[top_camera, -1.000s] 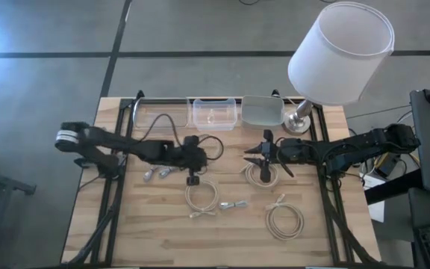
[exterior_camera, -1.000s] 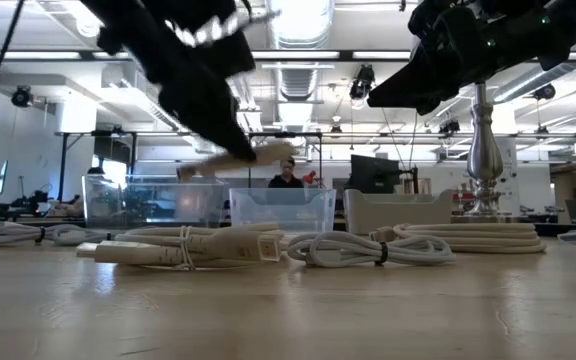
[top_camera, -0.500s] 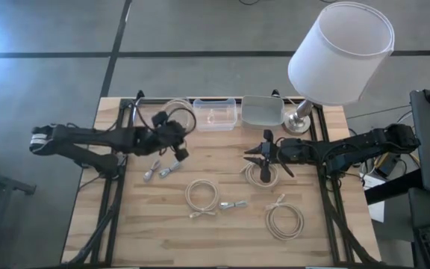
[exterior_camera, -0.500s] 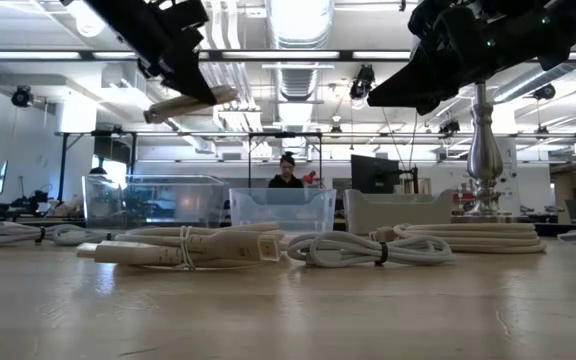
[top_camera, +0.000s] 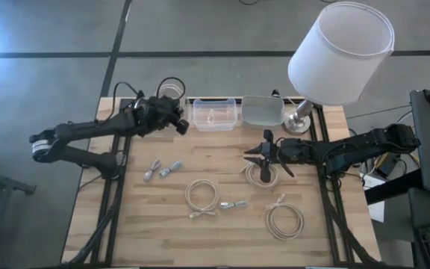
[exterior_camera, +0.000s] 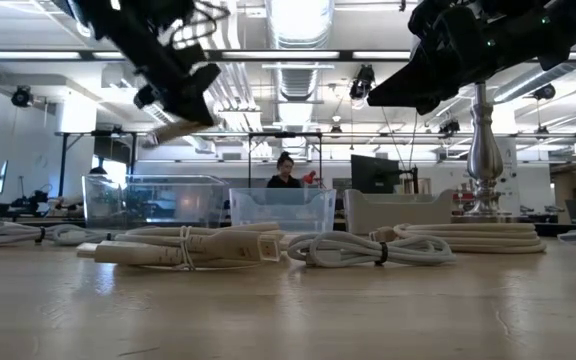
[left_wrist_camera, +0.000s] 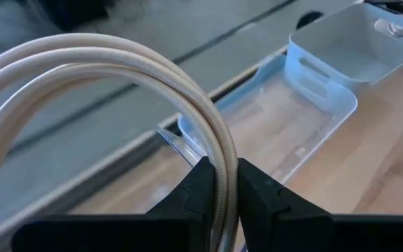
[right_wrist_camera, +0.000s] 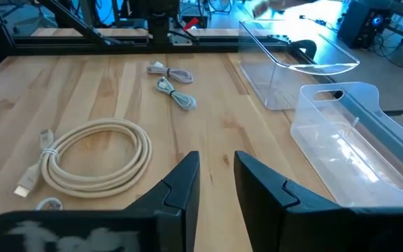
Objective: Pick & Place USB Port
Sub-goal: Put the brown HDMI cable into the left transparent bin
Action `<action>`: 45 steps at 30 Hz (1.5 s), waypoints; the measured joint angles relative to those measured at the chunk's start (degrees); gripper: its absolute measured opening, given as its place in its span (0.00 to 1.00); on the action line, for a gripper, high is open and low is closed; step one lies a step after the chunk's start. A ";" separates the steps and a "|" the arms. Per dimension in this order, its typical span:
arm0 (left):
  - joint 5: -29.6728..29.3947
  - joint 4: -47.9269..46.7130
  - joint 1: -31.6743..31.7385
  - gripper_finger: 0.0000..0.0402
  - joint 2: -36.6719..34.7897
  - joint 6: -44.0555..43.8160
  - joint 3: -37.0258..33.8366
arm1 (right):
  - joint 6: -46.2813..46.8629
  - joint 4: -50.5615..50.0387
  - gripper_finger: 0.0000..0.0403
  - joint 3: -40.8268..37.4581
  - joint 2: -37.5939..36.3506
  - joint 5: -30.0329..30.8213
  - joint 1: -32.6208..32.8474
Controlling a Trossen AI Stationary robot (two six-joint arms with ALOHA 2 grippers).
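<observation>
**Left gripper holds a cream coiled USB cable up over the table's far left corner.**

Nearest you on the pale wooden table [top_camera: 163,239], two cream coiled cables [top_camera: 285,221] [top_camera: 201,196] lie loose, with two small grey bundled cables [top_camera: 163,170] beyond them. Mid-table, your right gripper [top_camera: 263,157] hangs above another cream coil [top_camera: 261,173], its fingers parted with nothing between them. Farther back, your left gripper [top_camera: 172,122] is clamped on the cream coiled USB cable [left_wrist_camera: 117,77], lifted above the far-left clear plastic bin [exterior_camera: 153,200], beside the middle clear plastic bin [top_camera: 215,113], the grey tray [top_camera: 263,111] and the white-shaded lamp [top_camera: 340,52].
</observation>
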 joint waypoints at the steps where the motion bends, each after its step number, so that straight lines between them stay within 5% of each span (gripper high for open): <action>1: 1.26 1.37 1.05 0.12 0.68 -0.32 -0.63 | 0.00 0.02 0.20 0.00 0.00 0.00 0.00; 17: -2.99 30.62 6.71 0.12 10.57 -4.82 -13.07 | 0.22 0.02 0.20 0.00 0.00 0.00 0.00; 45: -4.38 31.35 7.00 0.29 15.44 -3.35 -13.71 | 0.20 -0.02 0.20 0.00 0.00 -0.01 0.01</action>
